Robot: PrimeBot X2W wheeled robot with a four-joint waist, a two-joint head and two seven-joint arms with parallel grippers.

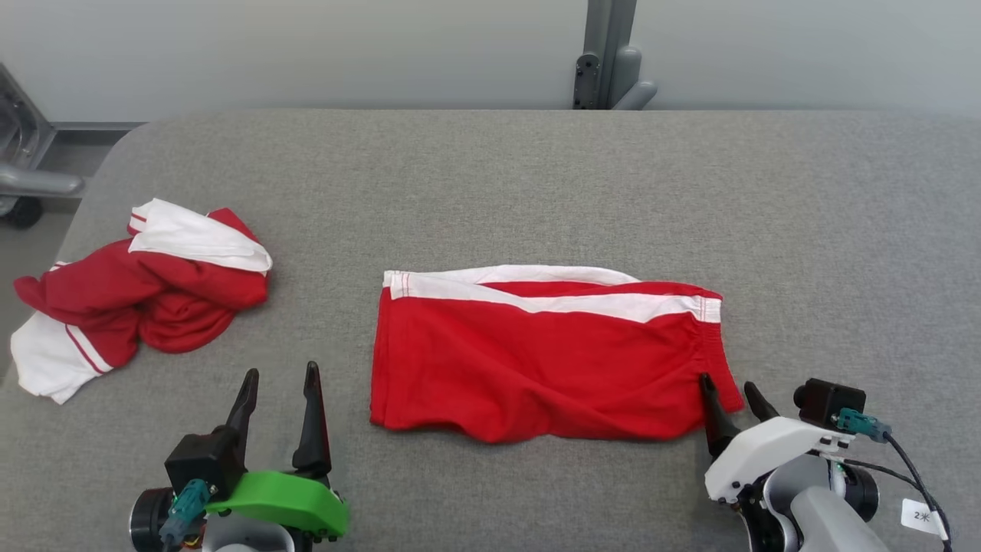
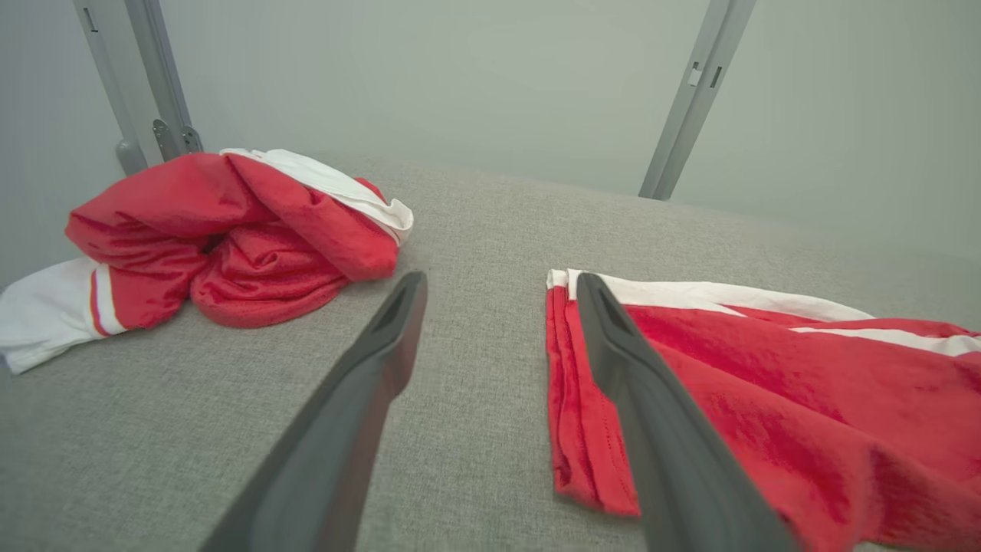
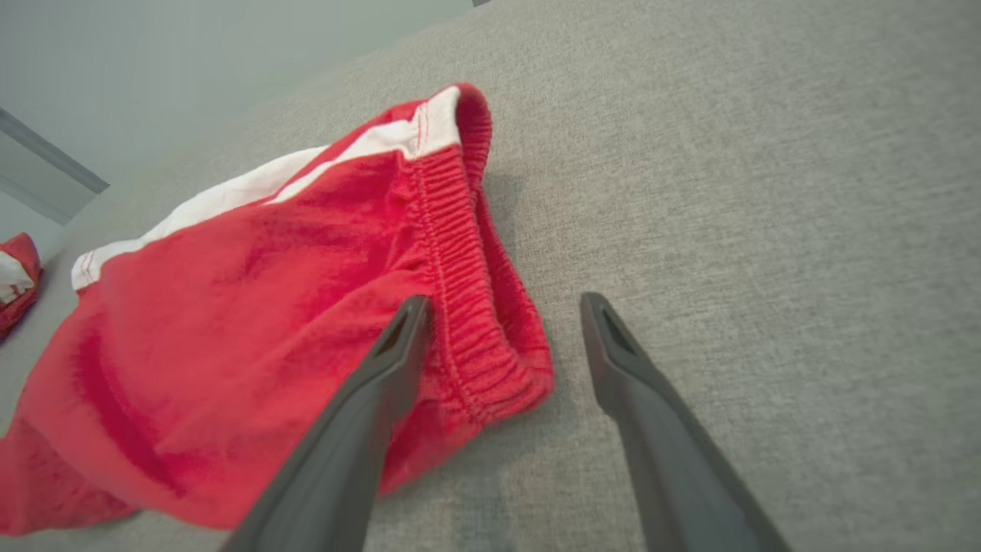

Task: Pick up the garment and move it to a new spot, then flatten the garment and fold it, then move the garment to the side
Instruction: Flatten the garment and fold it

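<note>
The shorts (image 1: pixel 536 360) lie mid-worktop (image 1: pixel 536 192), long axis left to right. The right end effector (image 1: pixel 726 382), fingers apart, brackets their near right corner. The left end effector (image 1: pixel 281 370), also apart, hangs just left of them.

— What's under you?
— A broad grey woven-cloth tabletop (image 1: pixel 536 176), rounded at its far-left corner.
— And beyond it?
— I face a plain pale grey wall (image 1: pixel 306 46), softly and evenly lit, with a grey metal upright post (image 1: pixel 609 46) against it. On my left, a grey tubular metal frame (image 1: pixel 38 182) stands on a small black wheel (image 1: pixel 23 213) over pale floor (image 1: pixel 31 245).
</note>
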